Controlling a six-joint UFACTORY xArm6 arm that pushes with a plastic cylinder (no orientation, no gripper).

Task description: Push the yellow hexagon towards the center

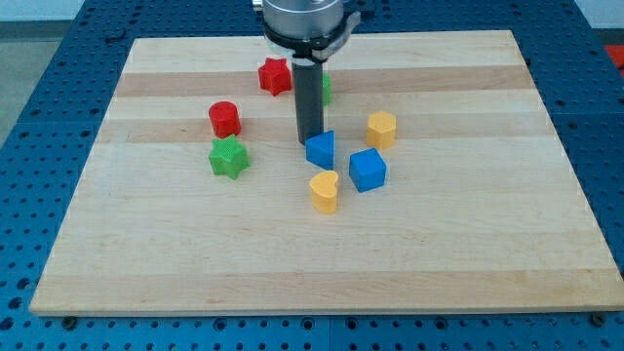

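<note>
Tip (309,144) of the dark rod sits near the desk's middle, just at the upper-left edge of a blue block (321,149) whose shape reads as a wedge or triangle; contact can't be confirmed, they look touching or nearly so. No jaws on this arm, only the rod, so their state cannot be told. Rod rises straight up to a grey round mount (306,21) at the view's top.

Yellow hexagon (381,129) lies to the view's right of the tip, apart from it, with the blue wedge between them and a bit lower. It stands just above and right of a blue cube (368,170), near but not touching.

Yellow heart (325,191) sits below the blue wedge, left of the blue cube, close to both.

Green block (326,90) peeks out behind the rod on its right side, mostly hidden, shape unclear.

Red star (275,76) is up-left of the rod, near the mount's shadow.

Red cylinder (224,119) lies well left of the tip. Green star (228,157) sits right below the cylinder, close to it.

Desk (468,253) is a light wooden board with a paler band across the upper part; it rests on a blue studded surface (39,88) showing around all edges.
</note>
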